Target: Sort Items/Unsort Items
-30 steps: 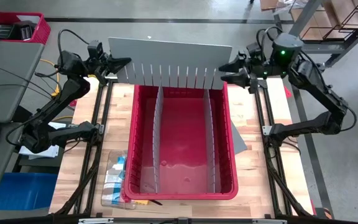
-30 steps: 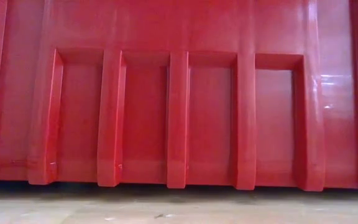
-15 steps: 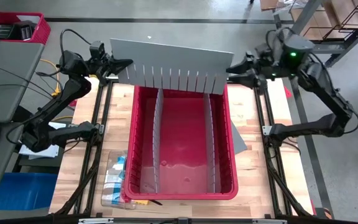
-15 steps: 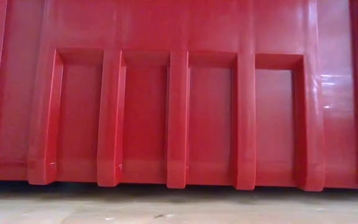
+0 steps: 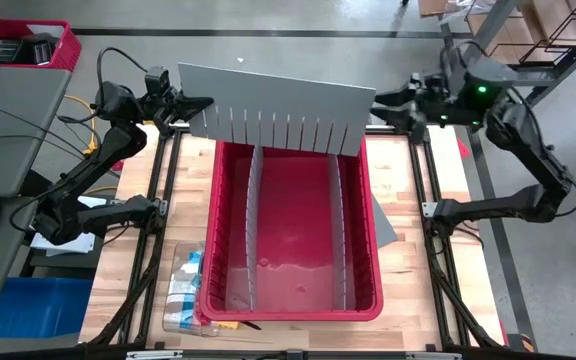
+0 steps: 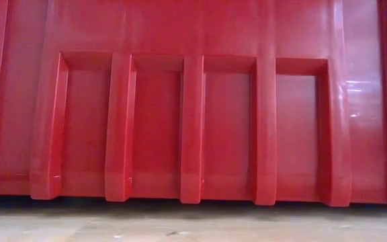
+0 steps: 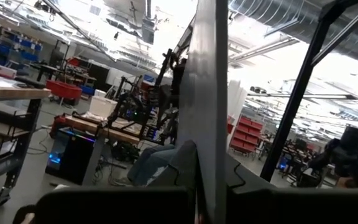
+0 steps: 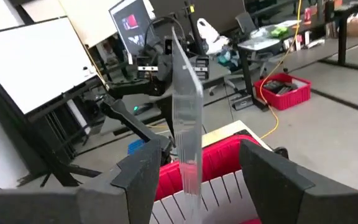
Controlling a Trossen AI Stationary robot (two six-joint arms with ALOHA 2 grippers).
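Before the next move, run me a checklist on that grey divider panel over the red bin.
1. Left gripper shut on the grey divider panel: ok.
2. Right gripper gripping the panel's other end: not ok, fingers open beside it.
3. Panel level over the red bin: not ok, tilted.
4. Two dividers already standing in the bin: ok.
5. Panel's slots lined up with those dividers: cannot tell.
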